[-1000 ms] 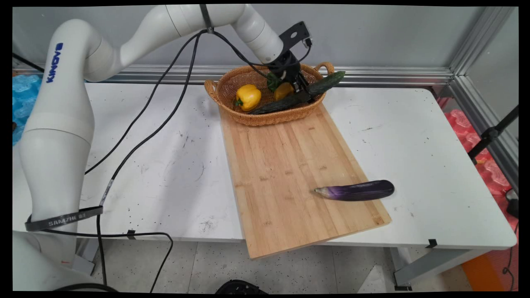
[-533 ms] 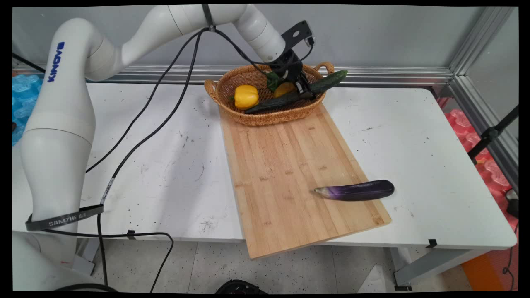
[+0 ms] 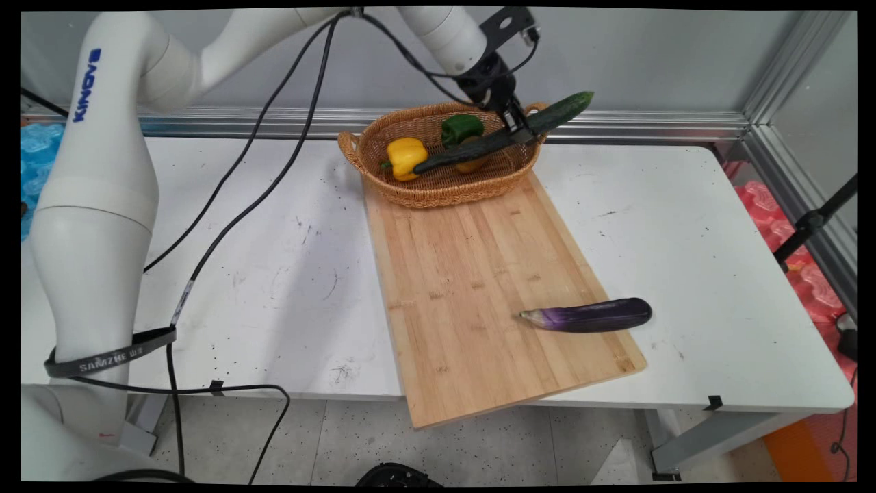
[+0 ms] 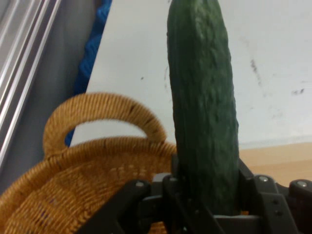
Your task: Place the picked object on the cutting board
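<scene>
My gripper (image 3: 514, 127) is shut on a long dark green cucumber (image 3: 503, 136), which hangs tilted above the wicker basket (image 3: 438, 192), its right end higher and past the basket's right handle. In the hand view the cucumber (image 4: 204, 102) rises from between the fingers, with the basket's handle (image 4: 100, 113) to its left. A yellow pepper (image 3: 405, 155), a green pepper (image 3: 460, 127) and an orange pepper partly hidden behind the cucumber lie in the basket.
A long wooden cutting board (image 3: 479, 287) runs from the basket toward the table's near edge. A purple eggplant (image 3: 588, 315) lies across the board's right edge. Black cables hang from the arm over the table's left half.
The gripper has risen with the cucumber, lifting it out of the basket. The green pepper is now uncovered, and the yellow pepper has shifted slightly.
</scene>
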`<state>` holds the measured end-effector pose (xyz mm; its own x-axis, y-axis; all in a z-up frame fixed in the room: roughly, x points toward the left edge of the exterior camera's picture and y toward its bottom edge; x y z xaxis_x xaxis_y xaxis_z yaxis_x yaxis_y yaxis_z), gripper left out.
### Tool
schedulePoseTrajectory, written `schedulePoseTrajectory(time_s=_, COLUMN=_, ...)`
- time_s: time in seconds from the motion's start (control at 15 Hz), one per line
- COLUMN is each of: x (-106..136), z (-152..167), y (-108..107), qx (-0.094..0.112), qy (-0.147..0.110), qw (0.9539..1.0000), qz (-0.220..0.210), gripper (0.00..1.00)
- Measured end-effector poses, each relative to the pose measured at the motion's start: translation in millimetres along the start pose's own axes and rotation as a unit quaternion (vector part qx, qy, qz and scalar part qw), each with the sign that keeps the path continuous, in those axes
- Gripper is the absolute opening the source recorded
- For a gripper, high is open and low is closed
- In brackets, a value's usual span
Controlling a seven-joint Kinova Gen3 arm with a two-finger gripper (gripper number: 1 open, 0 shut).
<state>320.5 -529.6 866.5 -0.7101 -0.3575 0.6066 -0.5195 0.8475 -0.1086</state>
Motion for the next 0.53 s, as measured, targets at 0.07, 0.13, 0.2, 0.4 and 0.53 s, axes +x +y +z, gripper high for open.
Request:
schedulePoseTrajectory(time_s=0.07, x=8.0, z=-4.4, y=4.3, qx=-0.001, qy=-0.002, qw=1.0, qz=0.004, gripper=0.0)
schedulePoseTrajectory(time_s=0.13, x=17.5, z=-9.2, y=10.4, qx=-0.003, qy=-0.004, qw=1.0, qz=0.007, gripper=0.0)
schedulePoseTrajectory(time_s=0.2, x=26.3, z=-13.8, y=16.4, qx=-0.005, qy=-0.007, qw=0.9999, qz=0.01, gripper=0.0)
schedulePoseTrajectory(time_s=0.4, x=44.3, z=-22.9, y=33.2, qx=-0.013, qy=-0.013, qw=0.9998, qz=0.008, gripper=0.0)
schedulePoseTrajectory(time_s=0.53, x=55.2, z=-29.1, y=51.0, qx=-0.021, qy=-0.019, qw=0.9996, qz=0.001, gripper=0.0)
